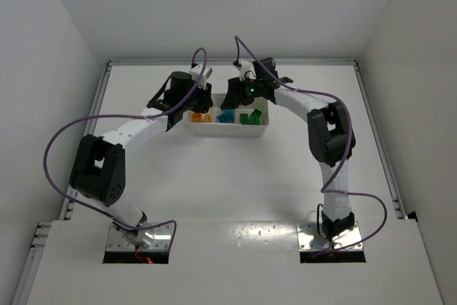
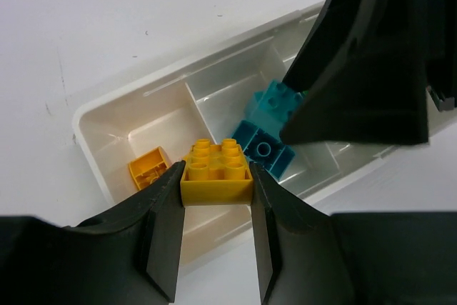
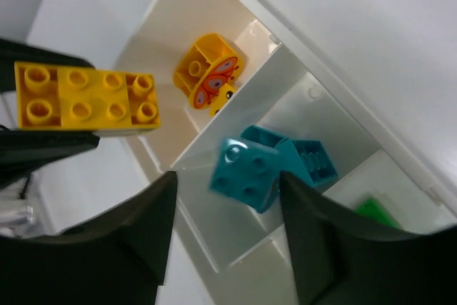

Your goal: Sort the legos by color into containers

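The white tray (image 1: pixel 227 133) stands at the table's far middle, with three compartments side by side. My left gripper (image 2: pixel 216 174) is shut on a yellow brick (image 2: pixel 214 158) and holds it above the tray's left compartment; the brick also shows in the right wrist view (image 3: pixel 86 98). A yellow-orange piece with a butterfly print (image 3: pixel 211 80) lies in that compartment. My right gripper (image 3: pixel 227 180) is open above the middle compartment, where cyan bricks (image 3: pixel 243 173) lie in a tilted pile. A green brick (image 3: pixel 375 212) lies in the right compartment.
Both gripper heads hover close together over the tray (image 2: pixel 93 116); the right one (image 2: pixel 371 55) fills the upper right of the left wrist view. Bare white table surrounds the tray. White walls enclose the table at the back and sides.
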